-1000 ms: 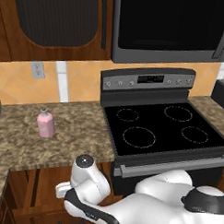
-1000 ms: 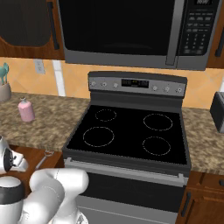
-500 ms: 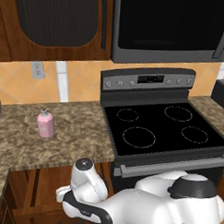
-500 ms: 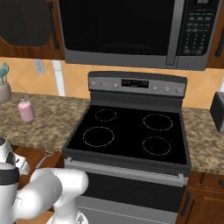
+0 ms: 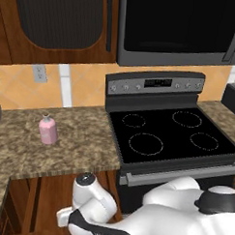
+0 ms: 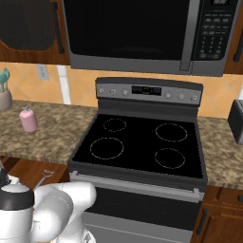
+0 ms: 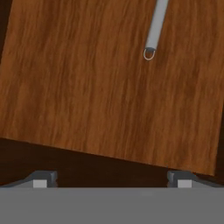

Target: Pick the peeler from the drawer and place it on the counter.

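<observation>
In the hand view we look down at the drawer (image 7: 109,87) floor, reddish-brown wood filling most of the frame. The peeler (image 7: 155,28) lies on it at the upper right, its thin grey handle running out of the top edge and ending in a small ring. Our jaws (image 7: 109,179) stand wide apart, the two tips at the lower left and lower right of that frame, with nothing between them; the peeler is well apart from them.

In the right base view the open drawer (image 6: 33,173) shows at the lower left, below the table (image 6: 52,135) edge, and the peeler (image 6: 43,176) lies in it as a slim pale shape just above our arm. In the left base view the drawer (image 5: 43,203) sits at the lower left under the table (image 5: 65,146), with our arm bent down over it.

A pink bottle (image 5: 47,130) stands on the table at centre left, left of the stovetop (image 5: 169,136).
</observation>
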{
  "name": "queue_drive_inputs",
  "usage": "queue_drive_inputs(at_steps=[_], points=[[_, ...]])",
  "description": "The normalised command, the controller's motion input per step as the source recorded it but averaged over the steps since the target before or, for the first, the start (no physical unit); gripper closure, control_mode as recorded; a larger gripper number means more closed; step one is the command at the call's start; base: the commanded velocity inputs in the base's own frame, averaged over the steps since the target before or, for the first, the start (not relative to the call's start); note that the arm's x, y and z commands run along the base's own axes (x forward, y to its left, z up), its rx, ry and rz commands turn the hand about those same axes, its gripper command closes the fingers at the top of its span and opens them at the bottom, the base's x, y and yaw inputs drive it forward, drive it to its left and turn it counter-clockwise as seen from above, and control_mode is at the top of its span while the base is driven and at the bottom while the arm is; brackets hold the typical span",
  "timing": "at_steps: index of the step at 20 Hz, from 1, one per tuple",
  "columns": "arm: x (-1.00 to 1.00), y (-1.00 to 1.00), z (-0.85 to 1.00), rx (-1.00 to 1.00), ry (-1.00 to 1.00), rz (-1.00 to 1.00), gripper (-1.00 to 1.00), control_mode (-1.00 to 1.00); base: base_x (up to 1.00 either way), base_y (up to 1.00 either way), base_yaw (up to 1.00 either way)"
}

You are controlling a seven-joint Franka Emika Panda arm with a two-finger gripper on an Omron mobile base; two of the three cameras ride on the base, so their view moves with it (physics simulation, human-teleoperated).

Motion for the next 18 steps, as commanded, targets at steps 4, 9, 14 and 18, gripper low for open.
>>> queue_drive_inputs(at_steps=[4,9,14,18], points=[[-1.0,0.0,-0.01,-0.03,0.05,0.0,-1.0,-1.0,0.0,0.0,0.0],[-0.99,0.0,-0.04,-0.01,0.04,0.0,-1.0,-1.0,0.0,0.0,0.0],[-0.23,0.01,0.0,-0.01,0.0,0.0,-1.0,-1.0,0.0,0.0,0.0],[0.54,0.0,0.12,0.04,-0.02,0.0,-1.0,-1.0,0.0,0.0,0.0]])
